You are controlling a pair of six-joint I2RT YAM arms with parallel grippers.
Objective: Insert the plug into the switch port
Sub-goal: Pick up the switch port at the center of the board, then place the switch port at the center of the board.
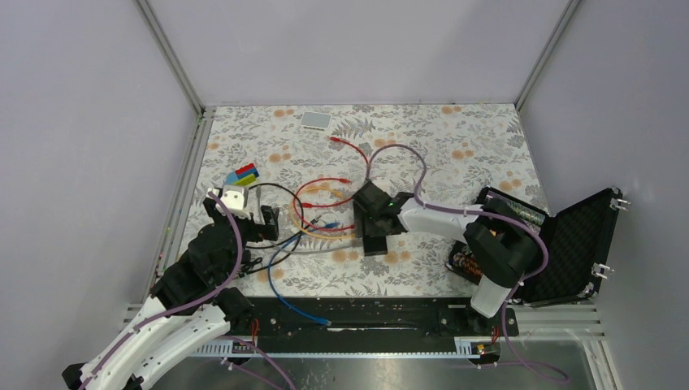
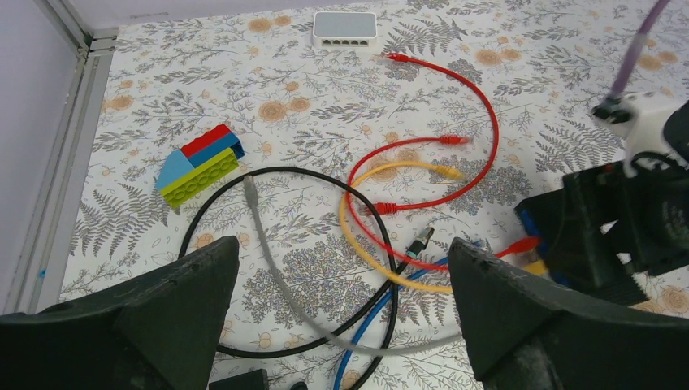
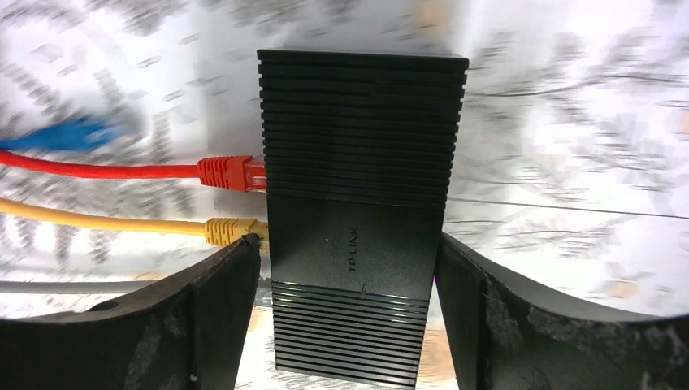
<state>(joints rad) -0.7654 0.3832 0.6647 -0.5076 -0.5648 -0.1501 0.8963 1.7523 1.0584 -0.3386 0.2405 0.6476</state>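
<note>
Your right gripper point(image 3: 345, 244) is down over the black TP-Link switch point(image 3: 357, 203), which lies flat near the middle of the floral table point(image 1: 455, 138). Its fingers point(image 3: 219, 317) stand one on each side of the box, close against its long sides. You cannot tell from these views whether they pinch it or only flank it.

A red plug point(image 3: 231, 173) is seated in the switch's left side, and a yellow plug point(image 3: 227, 231) is seated right next to it. A gray cable point(image 3: 81, 286) runs toward the same side, but its end is hidden behind the finger. A blue plug point(image 3: 73, 134), blurred, lies loose on the table to the left of the switch and apart from it.

Your left gripper point(image 2: 341, 260) is spread wide and holds nothing. It hovers over the tangle of cables on the left part of the table, well apart from the switch. A black cable point(image 2: 244, 175) lies there in a big loop, crossed by a blue cable point(image 2: 370, 321). A red cable point(image 2: 487, 122) curves across the table beyond them, its two ends free.

A small white box point(image 2: 344, 28) with a row of ports sits at the far edge. A stack of toy bricks point(image 2: 199, 166) in red, blue and green lies at the far left. An open black case point(image 1: 569, 244) stands at the right edge of the table.
</note>
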